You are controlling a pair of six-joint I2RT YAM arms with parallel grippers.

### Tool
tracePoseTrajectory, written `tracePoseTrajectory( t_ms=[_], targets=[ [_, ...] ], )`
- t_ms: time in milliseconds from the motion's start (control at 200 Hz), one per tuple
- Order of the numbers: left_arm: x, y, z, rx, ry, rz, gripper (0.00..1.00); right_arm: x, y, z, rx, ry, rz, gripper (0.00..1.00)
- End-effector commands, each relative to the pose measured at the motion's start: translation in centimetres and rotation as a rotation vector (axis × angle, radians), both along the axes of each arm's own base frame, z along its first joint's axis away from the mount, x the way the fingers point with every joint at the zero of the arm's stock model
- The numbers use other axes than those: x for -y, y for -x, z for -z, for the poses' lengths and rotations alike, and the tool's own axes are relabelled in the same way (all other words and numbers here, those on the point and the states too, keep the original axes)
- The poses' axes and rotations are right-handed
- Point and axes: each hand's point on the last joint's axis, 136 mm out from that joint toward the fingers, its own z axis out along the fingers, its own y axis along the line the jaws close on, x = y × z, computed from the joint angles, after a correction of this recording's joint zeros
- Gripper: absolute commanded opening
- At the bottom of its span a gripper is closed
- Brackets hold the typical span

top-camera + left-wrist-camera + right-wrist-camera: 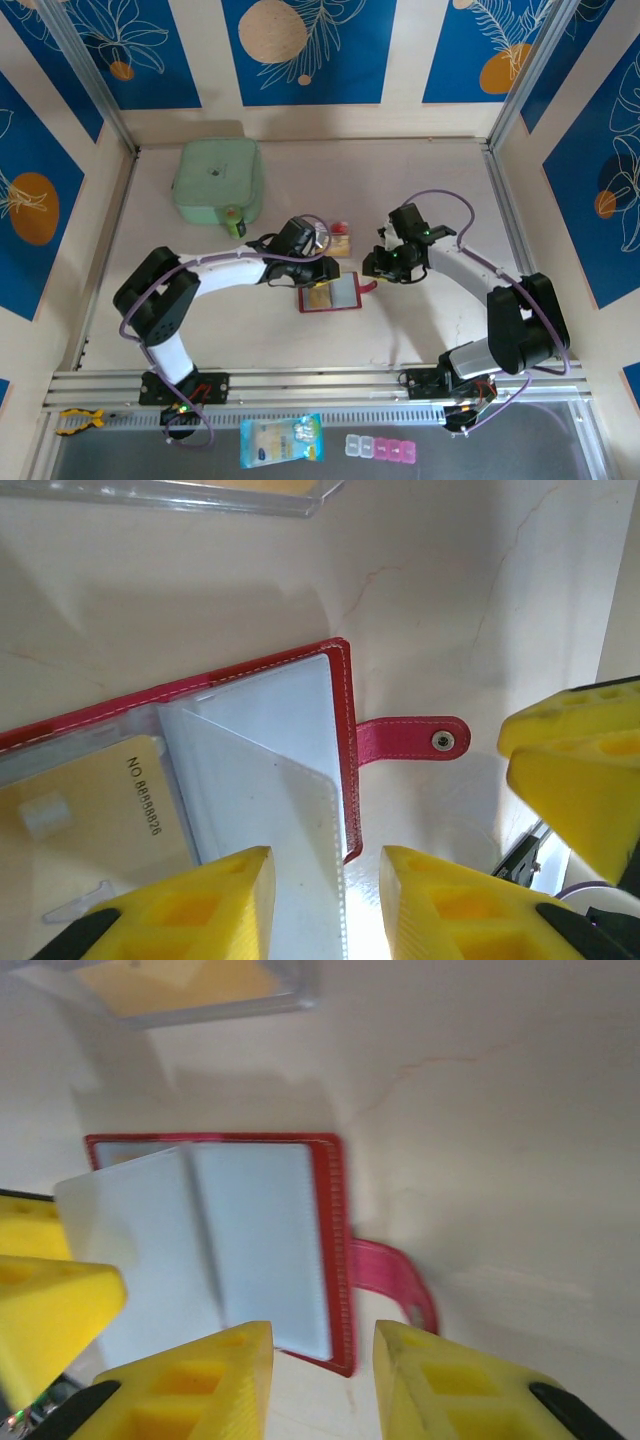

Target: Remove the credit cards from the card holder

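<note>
The red card holder (330, 293) lies open on the table between my two grippers. Its greyish clear pockets (270, 740) are fanned out, and the red closing tab (415, 740) points right. A yellow credit card (110, 810) sits in a left pocket. My left gripper (325, 875) is open, its yellow fingers above the middle of the holder's back edge and a loose pocket leaf. My right gripper (322, 1345) is open too, just off the same red edge (340, 1260), beside the tab (395, 1280). From above, the left gripper (322, 270) and right gripper (372, 268) flank the holder.
A clear plastic box (341, 238) with yellow and red contents stands just behind the holder. A pale green pouch (217, 182) lies at the back left. On the near ledge are a blue-white packet (282, 440), pink-and-clear little boxes (380, 448) and a yellow clamp (78, 420).
</note>
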Motion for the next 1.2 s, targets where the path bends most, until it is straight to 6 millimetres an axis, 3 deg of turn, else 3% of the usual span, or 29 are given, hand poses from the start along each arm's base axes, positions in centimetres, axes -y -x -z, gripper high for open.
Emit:
tracePoseTrajectory(
  t_ms=[0,315,545,920,1195],
  targets=[
    [1.3,0.1,-0.1,-0.014,0.011,0.032,0.34,1.5,0.8,0.6,-0.021,0.038,-0.004,0.33],
    [3.4,0.3,0.9,-0.036,0.009,0.073,0.36,0.5,0.9,2.2,-0.072,-0.1,-0.003,0.34],
    [3.6,0.6,2.4,-0.063,-0.015,0.085,0.42,-0.1,0.8,3.1,-0.095,-0.132,-0.011,0.31],
    [1.5,1.4,4.1,-0.086,-0.107,0.062,0.42,-1.1,1.0,4.1,-0.127,-0.151,-0.042,0.16],
    [-0.4,2.0,3.9,-0.074,-0.136,0.033,0.42,-3.2,1.4,4.3,-0.141,-0.156,-0.089,0.06]
  ],
)
